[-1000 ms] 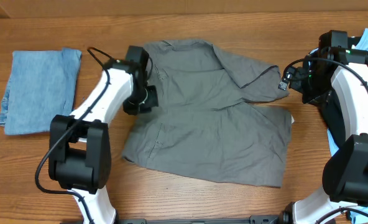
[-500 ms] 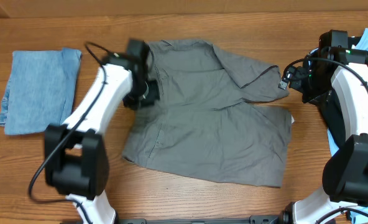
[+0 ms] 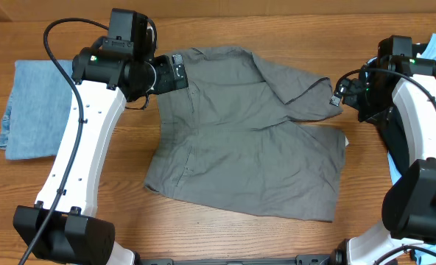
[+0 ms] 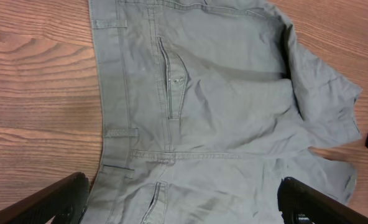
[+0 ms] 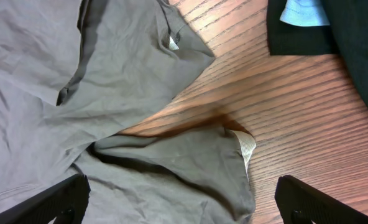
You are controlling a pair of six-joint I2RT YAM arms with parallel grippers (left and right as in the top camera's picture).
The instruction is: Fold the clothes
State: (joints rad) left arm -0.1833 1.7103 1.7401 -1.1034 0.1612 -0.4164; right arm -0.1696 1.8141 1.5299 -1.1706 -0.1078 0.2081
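The clothes are chiefly a grey garment spread across the middle of the table, waistband to the left, one leg folded over at the top right. My left gripper hangs open above its waistband corner, nothing between the jaws. In the left wrist view the grey garment shows its pocket and seams below the open left gripper. My right gripper stands open over the right hem. In the right wrist view the right gripper is above a loose grey fold.
A folded denim-blue garment lies at the far left. A black garment with a light blue garment on it sits at the right edge, beside the right arm. Bare wooden table runs along the front.
The left gripper has opened and let go of the grey garment's left edge. The left arm has lifted and drawn back toward the far left corner. The right arm has not moved.
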